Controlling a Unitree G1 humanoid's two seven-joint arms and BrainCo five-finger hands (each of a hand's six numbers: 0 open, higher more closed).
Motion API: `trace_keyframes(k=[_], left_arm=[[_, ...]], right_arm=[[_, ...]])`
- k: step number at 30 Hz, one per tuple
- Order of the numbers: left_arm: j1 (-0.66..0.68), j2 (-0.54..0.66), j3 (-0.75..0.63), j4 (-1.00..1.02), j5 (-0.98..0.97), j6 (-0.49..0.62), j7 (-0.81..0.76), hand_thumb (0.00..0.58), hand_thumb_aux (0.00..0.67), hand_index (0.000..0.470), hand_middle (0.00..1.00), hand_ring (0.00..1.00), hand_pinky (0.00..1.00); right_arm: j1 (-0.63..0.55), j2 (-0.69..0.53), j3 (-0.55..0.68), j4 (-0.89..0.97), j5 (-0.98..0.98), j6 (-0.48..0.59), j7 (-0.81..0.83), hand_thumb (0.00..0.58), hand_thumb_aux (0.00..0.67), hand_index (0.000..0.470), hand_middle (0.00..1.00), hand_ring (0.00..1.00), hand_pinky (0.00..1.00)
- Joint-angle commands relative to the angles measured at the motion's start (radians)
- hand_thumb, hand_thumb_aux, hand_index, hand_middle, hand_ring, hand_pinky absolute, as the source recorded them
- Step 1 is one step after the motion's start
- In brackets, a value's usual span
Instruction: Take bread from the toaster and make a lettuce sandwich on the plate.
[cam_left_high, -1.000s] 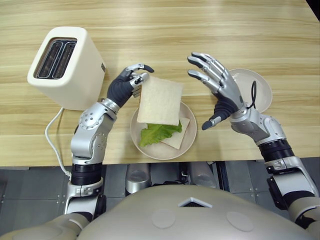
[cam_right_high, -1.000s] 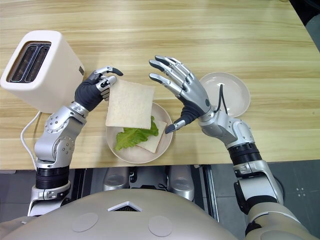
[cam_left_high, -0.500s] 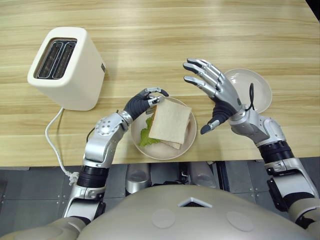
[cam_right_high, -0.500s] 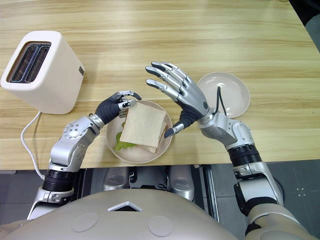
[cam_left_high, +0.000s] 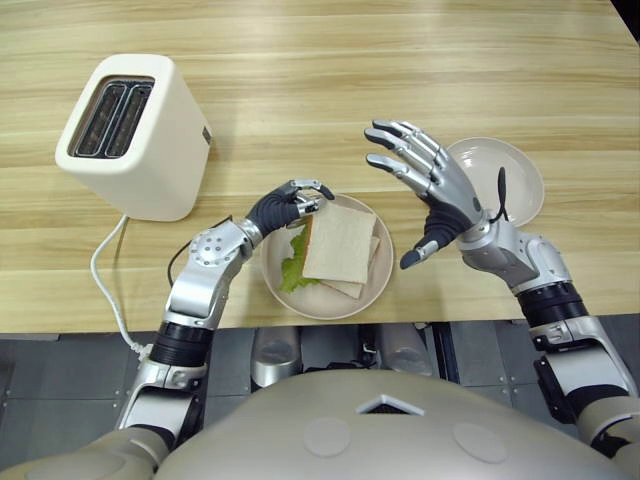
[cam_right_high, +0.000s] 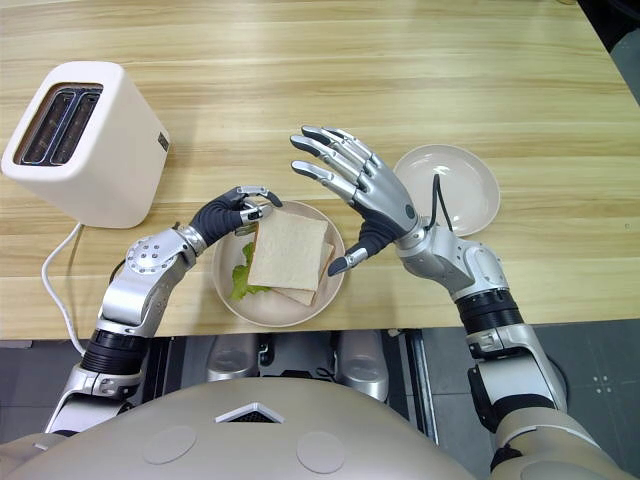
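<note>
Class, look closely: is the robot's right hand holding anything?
No. The right hand hovers with its fingers spread and nothing in it, beside the plate that carries the sandwich.

A small pale dish (cam_right_high: 472, 186) sits towards the right of the light wooden tabletop (cam_left_high: 400, 60). A white cord (cam_left_high: 105, 275) trails over its near left edge.

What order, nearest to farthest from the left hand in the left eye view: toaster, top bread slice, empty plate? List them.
1. Top bread slice, held by the left hand.
2. Toaster, to its left, farther back.
3. Empty plate, far right.
</note>
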Motion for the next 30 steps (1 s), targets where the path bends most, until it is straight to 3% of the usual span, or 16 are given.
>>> trace_keyframes(k=[1,2,3,13,23,30], left_arm=[[-0.005,0.011,-0.025,0.040,0.054,-0.024,0.003,0.580,0.670,0.460,1.00,1.00,1.00],[-0.005,0.011,-0.029,0.046,0.065,-0.029,0.005,0.271,0.181,0.124,1.00,1.00,1.00],[-0.006,0.011,-0.030,0.055,0.078,-0.037,0.011,0.000,0.000,0.000,1.00,1.00,1.00],[-0.022,0.005,-0.012,0.087,0.108,-0.065,0.026,0.000,0.000,0.000,1.00,1.00,1.00],[-0.038,0.000,0.006,0.083,0.109,-0.068,0.036,0.000,0.000,0.000,1.00,1.00,1.00],[-0.057,-0.011,0.048,0.052,0.089,-0.085,0.062,0.000,0.000,0.000,1.00,1.00,1.00]], right_arm=[[0.005,-0.003,-0.006,0.010,-0.004,-0.003,0.013,0.000,0.000,0.000,0.00,0.00,0.00],[0.005,-0.003,-0.005,0.010,-0.005,-0.002,0.013,0.000,0.000,0.000,0.00,0.00,0.00],[0.004,-0.004,-0.002,0.011,-0.009,-0.001,0.016,0.000,0.000,0.000,0.00,0.00,0.00],[-0.033,-0.104,0.190,0.078,-0.242,-0.007,0.122,0.000,0.000,0.000,0.00,0.00,0.00],[-0.041,-0.130,0.330,0.142,-0.164,-0.014,0.387,0.000,0.000,0.000,0.00,0.00,0.00],[-0.048,-0.125,0.335,0.146,-0.170,0.014,0.411,0.000,0.000,0.000,0.00,0.00,0.00]])
